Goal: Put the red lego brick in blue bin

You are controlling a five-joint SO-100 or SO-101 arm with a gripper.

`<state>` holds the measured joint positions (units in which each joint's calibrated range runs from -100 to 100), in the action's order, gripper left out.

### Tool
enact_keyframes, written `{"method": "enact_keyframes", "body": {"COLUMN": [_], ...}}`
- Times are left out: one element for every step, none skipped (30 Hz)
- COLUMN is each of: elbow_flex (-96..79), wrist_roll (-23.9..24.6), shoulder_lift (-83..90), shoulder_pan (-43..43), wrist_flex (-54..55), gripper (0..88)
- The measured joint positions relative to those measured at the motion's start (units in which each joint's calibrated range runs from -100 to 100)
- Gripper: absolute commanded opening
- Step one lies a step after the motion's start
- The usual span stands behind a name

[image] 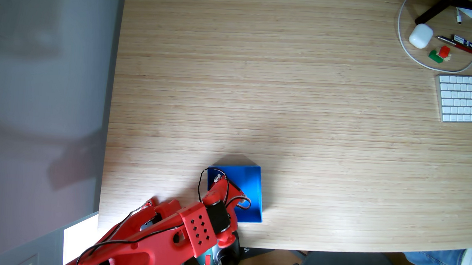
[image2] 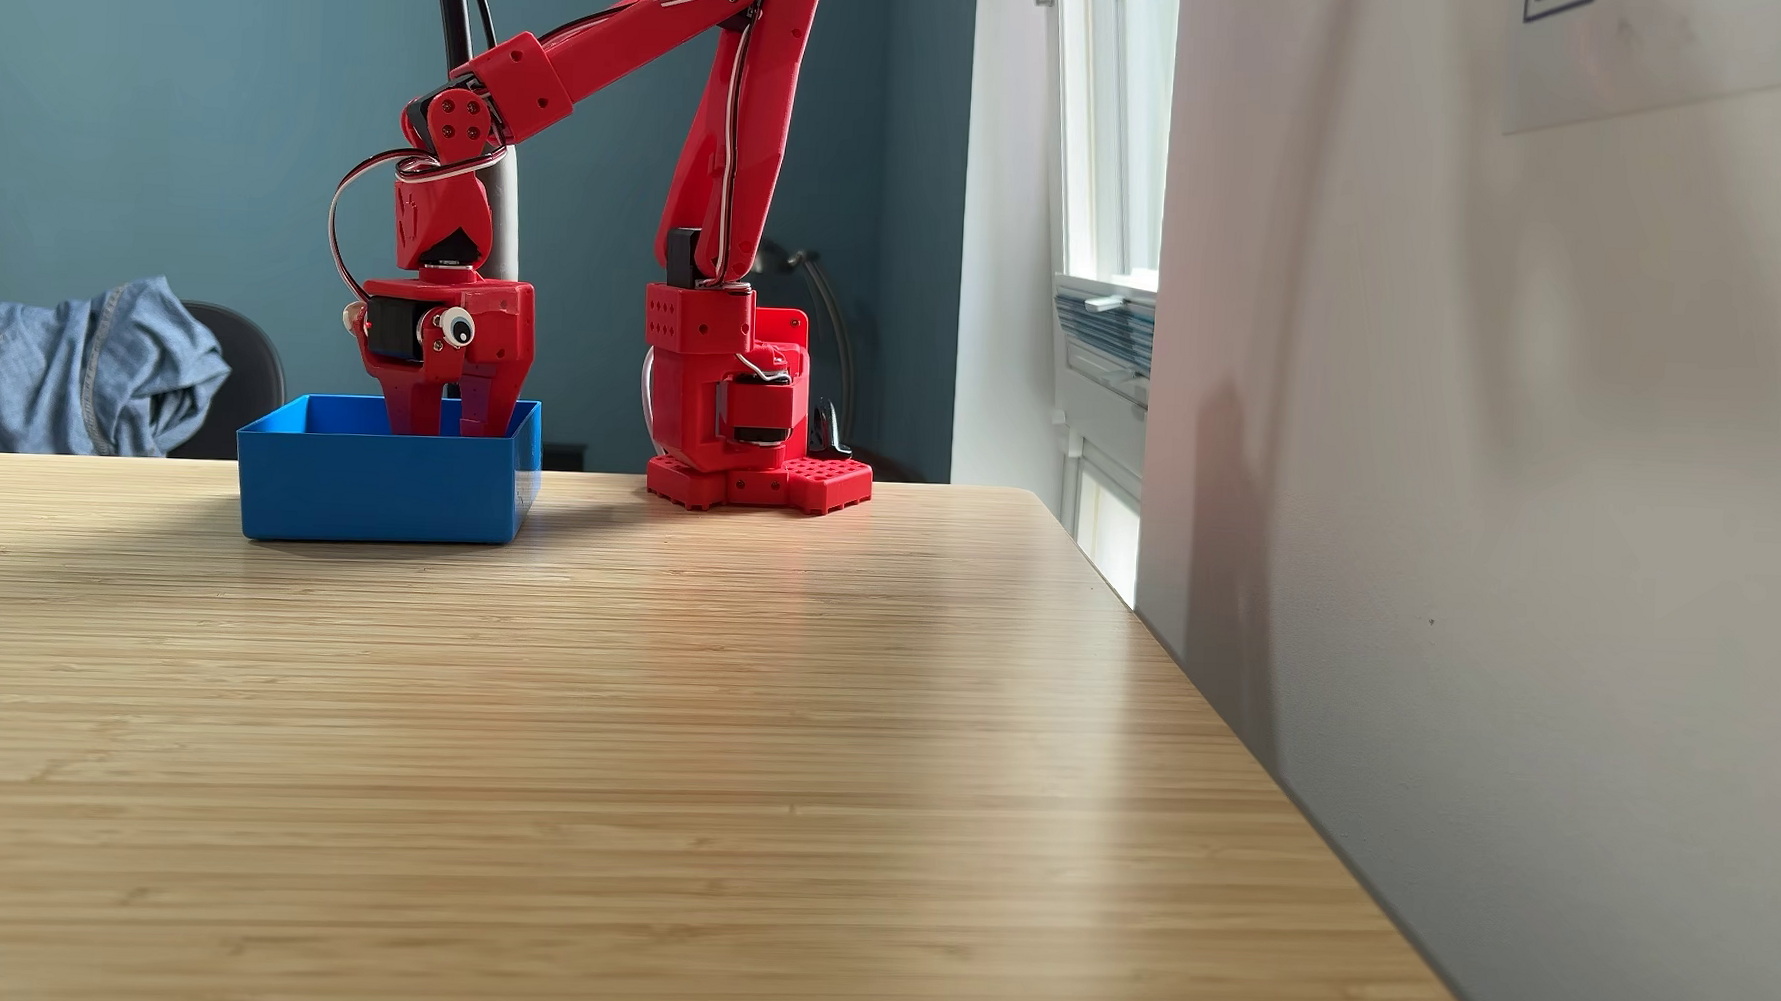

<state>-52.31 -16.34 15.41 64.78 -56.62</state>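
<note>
The blue bin [image: 250, 181] [image2: 377, 489] stands on the wooden table near the edge where the arm is mounted. My red gripper [image2: 450, 425] hangs straight down inside it, and its fingertips are hidden below the bin's front wall. Above the rim a narrow gap shows between the two fingers [image2: 415, 407]. In the fixed view from above, the wrist [image: 219, 199] covers the bin's left half. The red lego brick is hidden, either behind the bin's wall or under the arm.
The arm's base [image2: 734, 411] stands to the right of the bin. A white keyboard [image: 469, 98], a white case [image: 421, 35], pens [image: 458, 44] and a small green-red-white brick cluster [image: 439, 54] lie at the far right. A person's leg [image: 448, 264] is by the table edge.
</note>
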Motion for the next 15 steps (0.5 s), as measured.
{"method": "enact_keyframes", "body": {"elbow_flex": [0.0, 0.1, 0.2, 0.9, 2.0, 3.3, 4.9, 6.6, 8.6, 10.6, 12.6, 14.8, 17.2, 19.4, 21.6], "wrist_roll": [-0.3, -0.6, -0.9, -1.0, -1.1, -1.3, -1.2, -1.2, -1.2, -1.2, -1.2, -1.2, -1.2, -1.2, -1.2], "shoulder_lift": [0.0, 0.1, 0.1, 0.1, 0.0, 0.0, 0.0, 0.0, 0.0, 0.0, 0.0, 0.0, 0.0, 0.0, 0.0], "shoulder_pan": [0.2, 0.5, 0.6, 0.7, 0.8, 0.8, 0.8, 0.8, 0.8, 0.8, 0.8, 0.8, 0.8, 0.7, 0.6], "wrist_flex": [0.0, -0.4, -1.4, -3.0, -4.7, -6.6, -8.5, -10.4, -12.2, -14.1, -15.7, -17.4, -19.6, -21.4, -23.1], "gripper": [19.7, 19.6, 19.5, 19.3, 19.1, 18.7, 18.1, 17.3, 16.4, 15.2, 13.8, 12.5, 11.4, 9.9, 8.2]}}
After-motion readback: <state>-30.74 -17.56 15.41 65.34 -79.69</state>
